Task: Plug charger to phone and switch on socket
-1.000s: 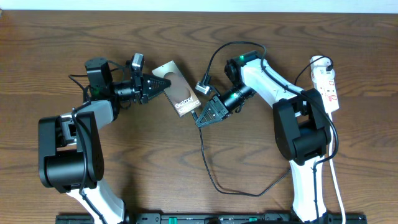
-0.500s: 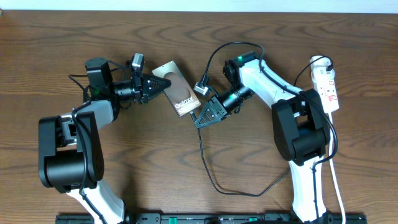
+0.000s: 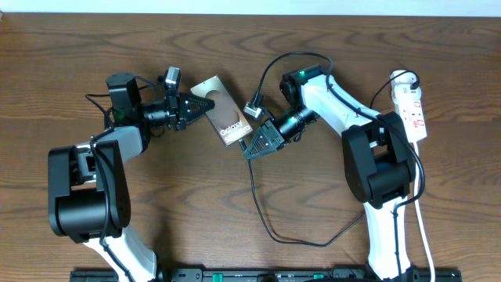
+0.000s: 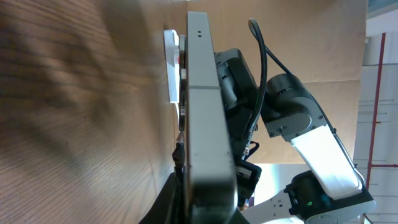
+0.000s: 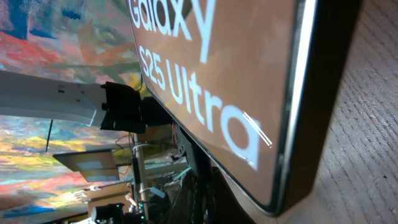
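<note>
The phone (image 3: 227,121) is held tilted above the wooden table, with its white "Galaxy" label at the lower right end. My left gripper (image 3: 202,106) is shut on its upper left end. In the left wrist view the phone (image 4: 205,112) shows edge-on between the jaws (image 4: 205,208). My right gripper (image 3: 252,150) is at the phone's lower right end, shut on the tip of the charger (image 3: 257,200), whose thin black cable loops down and right. The upper middle of the right wrist view is taken up by the phone face (image 5: 205,74); the plug tip is hidden. The white socket (image 3: 412,106) lies at the far right.
A thicker black robot cable (image 3: 291,58) arcs above the right arm. The socket's white cord (image 3: 423,227) runs down the right side. A black rail (image 3: 266,274) lines the table's front edge. Both arm bases stand near the front.
My right gripper has edged slightly left toward the phone's lower end. The left gripper and phone have not visibly moved.
</note>
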Motion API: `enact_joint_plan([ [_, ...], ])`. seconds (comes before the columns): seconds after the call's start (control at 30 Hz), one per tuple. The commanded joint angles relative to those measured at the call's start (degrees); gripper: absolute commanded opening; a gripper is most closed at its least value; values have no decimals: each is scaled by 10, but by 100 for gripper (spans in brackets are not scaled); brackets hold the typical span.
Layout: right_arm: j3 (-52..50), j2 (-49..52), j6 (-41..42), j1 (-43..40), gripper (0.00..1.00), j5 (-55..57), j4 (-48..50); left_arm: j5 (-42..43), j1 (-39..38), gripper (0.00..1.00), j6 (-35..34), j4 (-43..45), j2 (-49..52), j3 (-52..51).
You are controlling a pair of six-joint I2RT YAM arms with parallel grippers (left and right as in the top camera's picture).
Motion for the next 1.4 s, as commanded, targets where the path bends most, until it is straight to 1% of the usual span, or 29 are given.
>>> enact_joint_plan([
  [0.0, -1, 5, 13, -4, 1, -21, 5, 35, -3, 7, 7, 3, -3, -3],
  [0.3, -1, 5, 13, -5, 1, -23, 9, 35, -4, 7, -4, 3, -3, -3],
  [0.63, -1, 5, 13, -11, 1, -12, 9, 35, -38, 7, -4, 3, -3, -3],
  [1.07, -1, 5, 6, -26, 1, -10, 2, 35, -38, 7, -4, 3, -3, -3],
  [1.23, -1, 5, -30, -26, 1, -8, -23, 35, -39, 7, -3, 2, -3, -7],
  [1.37, -1, 5, -40, -26, 1, 5, -33, 35, -39, 7, -1, 3, -3, -15],
])
